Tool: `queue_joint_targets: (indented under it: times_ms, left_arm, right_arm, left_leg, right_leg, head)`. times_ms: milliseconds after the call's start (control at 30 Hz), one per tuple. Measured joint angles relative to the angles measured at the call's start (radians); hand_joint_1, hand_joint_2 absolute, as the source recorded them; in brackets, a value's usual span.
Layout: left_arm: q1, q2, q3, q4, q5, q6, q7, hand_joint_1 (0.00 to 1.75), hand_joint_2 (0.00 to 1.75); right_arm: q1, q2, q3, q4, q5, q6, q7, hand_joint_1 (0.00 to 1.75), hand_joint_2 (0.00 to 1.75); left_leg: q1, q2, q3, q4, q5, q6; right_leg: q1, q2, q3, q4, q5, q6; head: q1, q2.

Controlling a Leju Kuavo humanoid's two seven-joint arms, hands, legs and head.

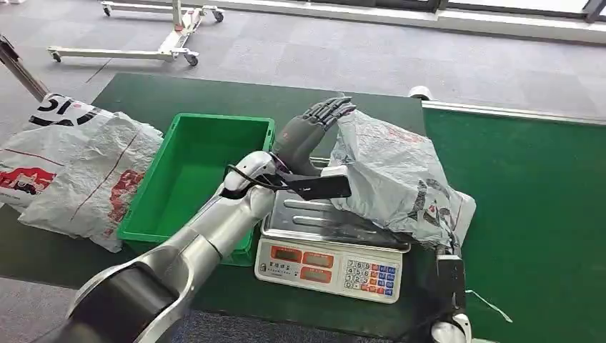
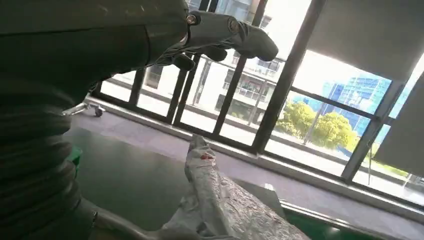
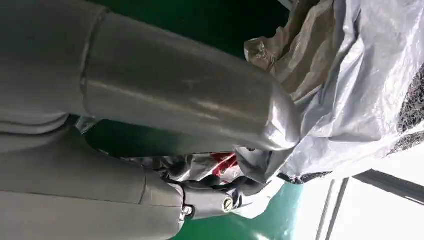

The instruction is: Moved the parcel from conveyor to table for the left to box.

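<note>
A crumpled grey plastic parcel lies partly on the steel pan of a weighing scale. My left hand stands open, its fingers straight and raised, right beside the parcel's left side; the left wrist view shows the same left hand above the parcel. My right forearm comes up under the parcel's near right corner, which hides the hand. In the right wrist view my right hand grips the parcel, with the thumb on one side of a fold and the fingers on the other.
An empty green bin stands left of the scale on the dark green table. Several white and grey mail bags lie further left. The green conveyor belt runs on the right. A wheeled metal frame stands on the floor behind.
</note>
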Motion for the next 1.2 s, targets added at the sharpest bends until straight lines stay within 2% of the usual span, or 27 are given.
queue_joint_targets:
  times_ms: [367, 567, 667, 700, 800, 933, 1200]
  left_arm:
    - [0.026, -0.029, -0.167, -0.111, 0.113, -0.134, -0.015, 0.0, 1.75]
    - [0.026, -0.033, -0.185, -0.098, 0.12, -0.134, -0.017, 0.0, 1.75]
    - [0.028, -0.046, -0.24, -0.037, 0.126, -0.133, -0.029, 0.0, 1.75]
    - [0.041, -0.061, -0.317, 0.071, 0.101, -0.139, -0.028, 0.0, 1.75]
    - [0.062, -0.067, -0.379, 0.14, 0.061, -0.131, -0.019, 0.0, 1.75]
    - [0.083, -0.071, -0.409, 0.198, 0.058, -0.09, 0.052, 0.0, 1.75]
    - [0.084, -0.065, -0.428, 0.262, 0.01, -0.054, 0.12, 0.0, 1.75]
  right_arm:
    - [0.022, 0.01, -0.005, -0.04, 0.018, 0.033, -0.001, 0.0, 0.0]
    - [0.026, 0.011, -0.005, -0.045, 0.017, 0.038, -0.001, 0.0, 0.0]
    - [0.035, 0.013, -0.006, -0.058, 0.017, 0.049, 0.0, 0.0, 0.0]
    - [0.039, 0.016, -0.008, -0.064, 0.017, 0.069, 0.005, 0.0, 0.0]
    - [0.039, 0.017, -0.008, -0.064, 0.017, 0.076, 0.004, 0.0, 0.0]
    - [0.055, 0.023, -0.009, -0.076, 0.016, 0.097, -0.006, 0.0, 0.0]
    - [0.06, 0.043, 0.023, -0.079, 0.011, 0.114, -0.006, 0.0, 0.0]
  left_leg:
    - [-0.001, 0.0, -0.001, 0.0, 0.0, 0.0]
    - [-0.001, 0.0, -0.001, 0.0, 0.0, 0.0]
    - [-0.001, 0.001, -0.001, 0.0, -0.001, 0.0]
    - [-0.001, 0.001, -0.001, -0.001, 0.0, 0.0]
    - [-0.001, 0.001, -0.001, -0.001, 0.0, 0.0]
    - [-0.001, 0.001, -0.001, -0.001, -0.001, 0.0]
    - [0.0, 0.001, -0.001, -0.001, -0.001, 0.0]
  right_leg:
    - [0.0, 0.0, -0.001, 0.0, 0.0, 0.0]
    - [0.0, 0.0, -0.001, 0.0, 0.0, 0.0]
    - [0.0, 0.0, -0.001, 0.0, 0.0, 0.0]
    - [0.0, 0.001, -0.001, 0.0, 0.0, 0.0]
    - [0.0, 0.001, -0.001, 0.0, 0.0, 0.0]
    - [0.0, 0.001, -0.001, 0.0, -0.001, 0.0]
    - [0.0, 0.001, -0.001, 0.0, -0.001, 0.0]
  head:
    - [0.0, 0.0]
    - [0.0, 0.0]
    - [0.0, 0.0]
    - [0.0, 0.0]
    - [0.0, 0.0]
    - [0.0, 0.0]
    - [0.0, 0.0]
